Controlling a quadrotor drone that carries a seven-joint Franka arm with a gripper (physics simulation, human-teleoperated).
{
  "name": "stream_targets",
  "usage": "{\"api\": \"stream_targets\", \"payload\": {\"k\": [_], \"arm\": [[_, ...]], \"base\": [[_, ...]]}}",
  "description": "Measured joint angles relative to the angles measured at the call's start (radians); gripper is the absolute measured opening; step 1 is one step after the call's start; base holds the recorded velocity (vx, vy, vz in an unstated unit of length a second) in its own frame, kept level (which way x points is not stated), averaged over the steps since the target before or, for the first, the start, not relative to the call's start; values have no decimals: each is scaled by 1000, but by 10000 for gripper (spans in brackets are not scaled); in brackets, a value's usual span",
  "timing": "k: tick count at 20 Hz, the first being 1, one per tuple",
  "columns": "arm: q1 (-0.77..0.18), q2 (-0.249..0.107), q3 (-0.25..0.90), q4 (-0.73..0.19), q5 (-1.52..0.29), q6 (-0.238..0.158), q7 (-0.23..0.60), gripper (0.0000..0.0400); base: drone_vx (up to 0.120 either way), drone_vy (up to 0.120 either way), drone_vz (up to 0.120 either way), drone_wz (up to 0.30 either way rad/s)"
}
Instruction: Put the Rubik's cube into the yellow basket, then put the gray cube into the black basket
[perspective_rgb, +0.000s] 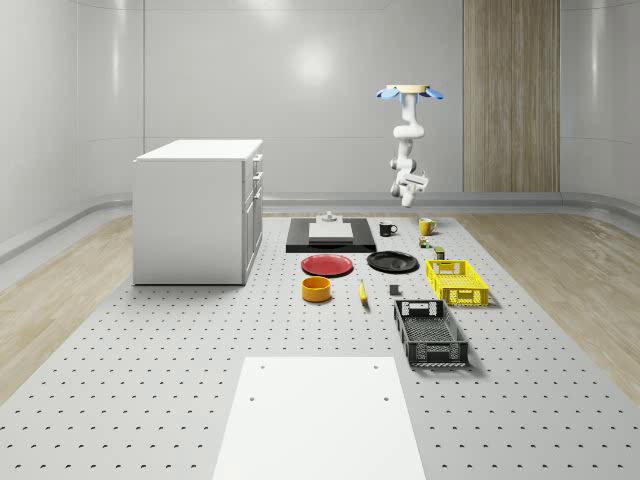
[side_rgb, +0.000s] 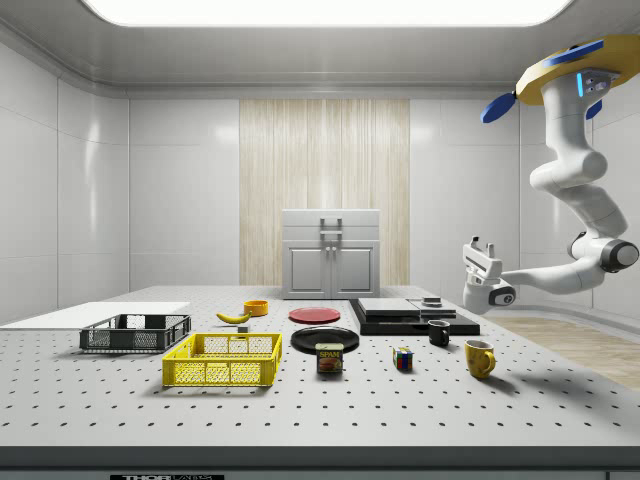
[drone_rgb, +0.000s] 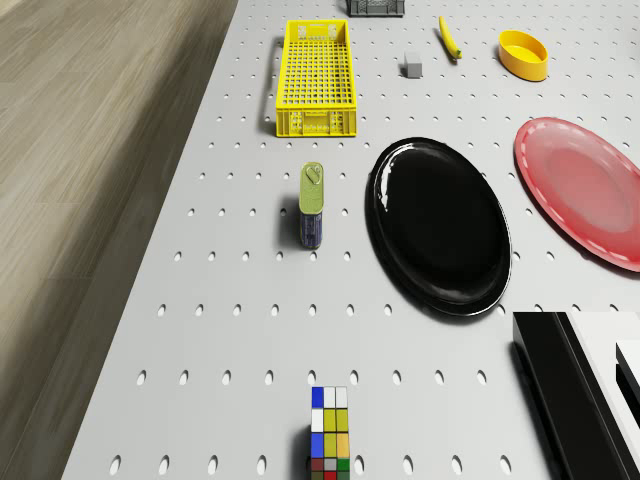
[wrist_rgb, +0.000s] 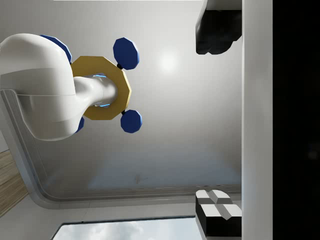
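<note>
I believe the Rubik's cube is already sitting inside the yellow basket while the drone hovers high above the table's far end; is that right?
Not quite. The Rubik's cube sits on the table, apart from the yellow basket, with a can between them, as the side view shows. The rest holds: the drone hovers high above the table's far end.

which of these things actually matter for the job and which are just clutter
Job:
Rubik's cube
yellow basket
gray cube
black basket
claw, raised above the table beside the yellow mug, under the hovering drone

Clutter:
spam can
black plate
red plate
banana
yellow bowl
black mug
yellow mug
cabinet
</note>
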Motion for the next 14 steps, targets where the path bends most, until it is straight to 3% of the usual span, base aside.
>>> {"api": "stream_targets", "payload": {"k": [6, 11, 14], "arm": [[-89, -30, 262, -126, -386, 19, 64, 400], [-244, -94, 577, -414, -925, 28, 209, 400], [-387, -137, 739, -595, -1244, -9, 341, 400]], "base": [[120, 0, 0, 0], [120, 0, -32, 0], [120, 0, -120, 0]]}}
